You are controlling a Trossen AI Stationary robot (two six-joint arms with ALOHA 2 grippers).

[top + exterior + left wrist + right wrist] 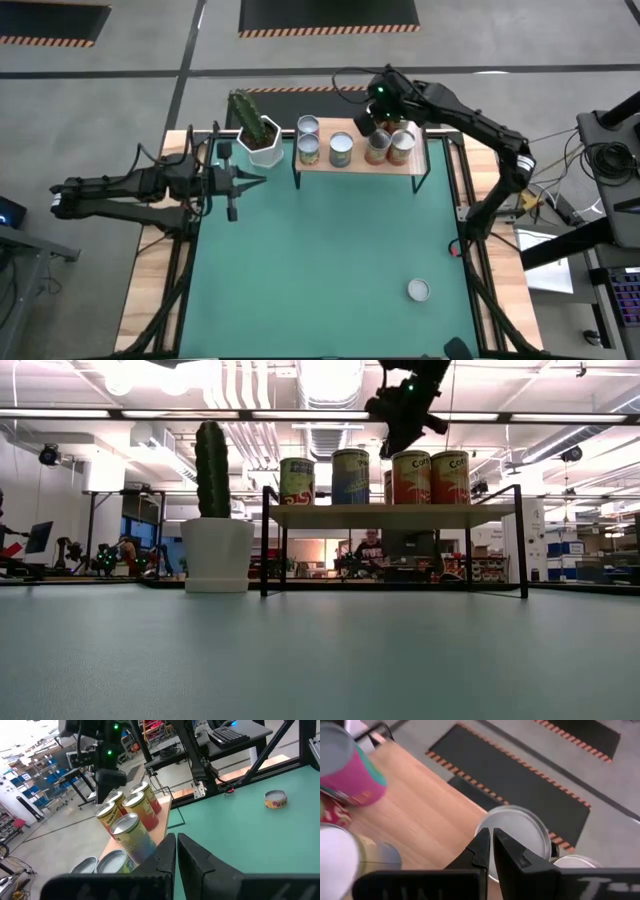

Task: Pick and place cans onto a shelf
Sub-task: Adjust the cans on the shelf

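The shelf point(360, 168), a light-wood board on thin black legs, stands at the table's far edge and bears several cans point(341, 150) upright in a cluster point(412, 477). One low can point(418, 290) sits on the green mat near the right front, also seen in the left wrist view point(275, 799). My right gripper point(368, 122) is shut and hovers above the cans at the shelf's far side; below its tips shows a silvery can top point(520, 832). My left gripper point(262, 181) is shut, level, left of the shelf point(160, 827), touching nothing.
A white pot with a cactus point(262, 140) stands just left of the shelf, between it and my left gripper. The green mat point(330, 260) spreads in front of the shelf. Black frame bars run along the table's left and right sides.
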